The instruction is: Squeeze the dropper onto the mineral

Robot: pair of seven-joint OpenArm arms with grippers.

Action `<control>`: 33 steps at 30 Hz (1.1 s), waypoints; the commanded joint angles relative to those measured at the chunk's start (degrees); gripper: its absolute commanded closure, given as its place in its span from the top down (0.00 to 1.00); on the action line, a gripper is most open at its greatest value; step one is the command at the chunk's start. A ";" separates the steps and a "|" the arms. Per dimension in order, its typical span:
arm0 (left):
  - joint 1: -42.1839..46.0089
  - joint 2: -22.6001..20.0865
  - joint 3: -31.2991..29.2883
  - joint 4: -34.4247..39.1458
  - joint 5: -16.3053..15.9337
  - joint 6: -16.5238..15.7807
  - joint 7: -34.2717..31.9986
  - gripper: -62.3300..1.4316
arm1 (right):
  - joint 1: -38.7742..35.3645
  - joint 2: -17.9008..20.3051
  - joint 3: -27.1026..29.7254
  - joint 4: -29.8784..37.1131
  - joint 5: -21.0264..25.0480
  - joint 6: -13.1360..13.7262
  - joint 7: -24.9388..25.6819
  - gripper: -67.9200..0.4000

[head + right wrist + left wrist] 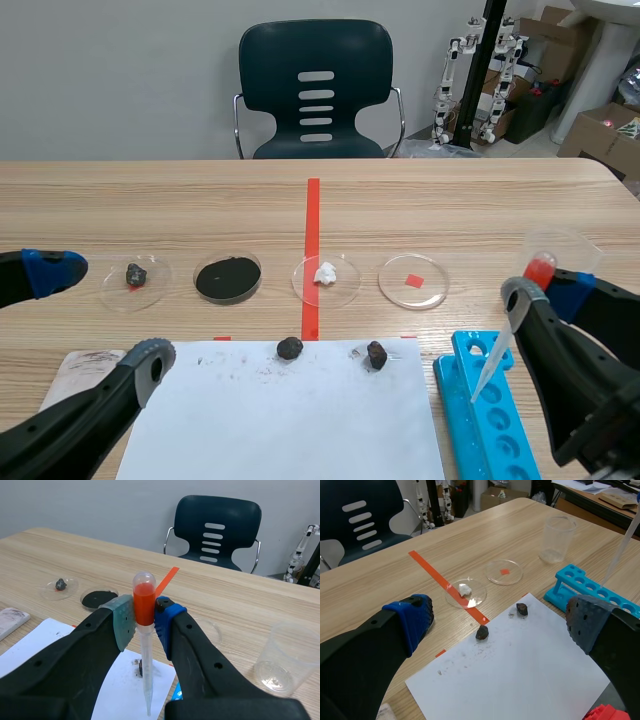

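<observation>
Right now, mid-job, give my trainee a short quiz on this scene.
1. Which gripper holds the dropper?
2. True or false: two rocks lie on the paper.
3. The dish on the red line holds: A) black powder B) a white lump C) nothing.
Key: 1 the right gripper; 2 true; 3 B.

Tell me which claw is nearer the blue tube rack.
Right. The right claw holds the dropper right at the rack; the left claw is open across the paper.
</observation>
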 commanded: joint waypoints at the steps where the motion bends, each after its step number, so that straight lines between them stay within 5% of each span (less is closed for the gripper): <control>1: -0.02 0.13 0.07 0.35 -0.79 -0.11 -0.79 0.90 | 0.46 0.13 0.37 1.14 0.46 -0.02 1.05 0.16; 20: -0.02 0.13 0.07 0.35 -0.79 -0.11 -0.79 0.90 | 4.39 0.15 0.39 1.14 0.48 -0.07 -1.60 0.16; 33: -0.02 0.13 0.07 0.35 -0.79 -0.11 -0.79 0.90 | 18.45 0.15 0.35 0.52 0.87 0.02 -14.10 0.16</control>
